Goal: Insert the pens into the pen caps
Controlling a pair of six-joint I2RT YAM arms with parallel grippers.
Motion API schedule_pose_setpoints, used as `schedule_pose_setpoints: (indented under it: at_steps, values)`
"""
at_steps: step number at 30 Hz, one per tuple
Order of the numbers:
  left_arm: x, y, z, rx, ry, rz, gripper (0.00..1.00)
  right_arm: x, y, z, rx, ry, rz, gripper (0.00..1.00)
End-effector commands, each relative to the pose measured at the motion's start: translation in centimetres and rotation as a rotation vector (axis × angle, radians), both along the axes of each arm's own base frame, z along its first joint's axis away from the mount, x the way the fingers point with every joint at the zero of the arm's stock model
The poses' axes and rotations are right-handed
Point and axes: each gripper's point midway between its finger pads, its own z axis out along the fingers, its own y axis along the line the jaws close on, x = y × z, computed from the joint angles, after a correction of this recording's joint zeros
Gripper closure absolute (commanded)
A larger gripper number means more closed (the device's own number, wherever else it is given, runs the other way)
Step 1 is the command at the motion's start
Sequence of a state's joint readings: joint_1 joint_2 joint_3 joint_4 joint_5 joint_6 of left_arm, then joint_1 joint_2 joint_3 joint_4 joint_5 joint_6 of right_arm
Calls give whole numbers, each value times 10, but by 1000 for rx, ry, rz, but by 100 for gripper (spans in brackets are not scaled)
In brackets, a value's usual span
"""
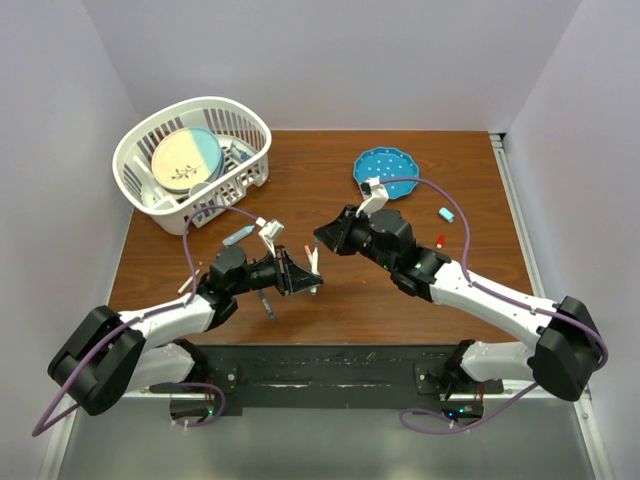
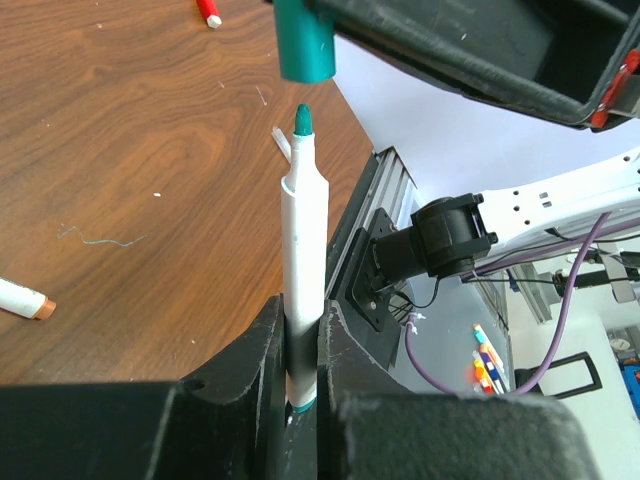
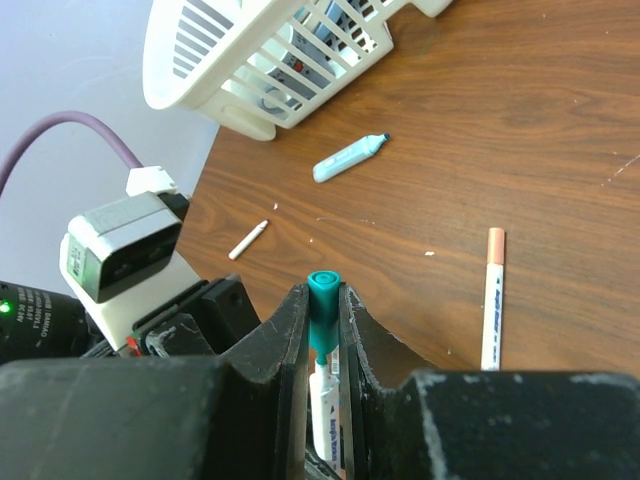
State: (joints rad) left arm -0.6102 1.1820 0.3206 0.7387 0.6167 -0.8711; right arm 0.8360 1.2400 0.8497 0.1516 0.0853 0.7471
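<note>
I work with both arms, because a pen and its cap can only meet if each one is held firm. My left gripper [image 2: 300, 335] is clenched on the lower part of the green-tipped pen [image 2: 303, 230]. The white barrel stands up out of the jaws, and the green tip is free and points toward the other arm. I think this low grip leaves room for a cap to slide on without hitting my jaws. My right gripper [image 3: 322, 300] is closed tight on the green cap [image 2: 302, 45], which the jaws press from both sides. One end of the cap faces the tip, but I cannot tell if it is the open end. In the left wrist view the cap hangs just above the tip, almost on one line with it. There is a small gap between them, so I judge the pen is not yet inside.

The other things lie on the table [image 2: 130, 150]. A pen with a salmon end [image 3: 492, 300] lies flat near my right gripper. A thicker light blue pen [image 3: 350, 158] lies near the white basket [image 3: 250, 100], and a red cap [image 2: 208, 12] is further away. For the next move I judge a straight, careful push is needed, because a little tilt can press the tip against the rim of the cap
</note>
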Motion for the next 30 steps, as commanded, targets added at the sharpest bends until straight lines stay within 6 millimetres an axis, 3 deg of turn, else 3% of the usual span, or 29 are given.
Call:
schedule_pose_setpoints:
  at_steps: [1,10,20,30]
  values:
    - [5,-4,15,-24,-76,-9,100,-4,0,7,14,-31,18,100]
    - [7,-6,17,-24,-76,-9,100,-10,3,5,28,-22,43,100]
    - [8,-7,20,-34,-83,-7,100,-24,3,-14,14,-6,70,100]
    - [15,-9,53,-128,-133,19,100,-67,17,-34,62,46,166,100]
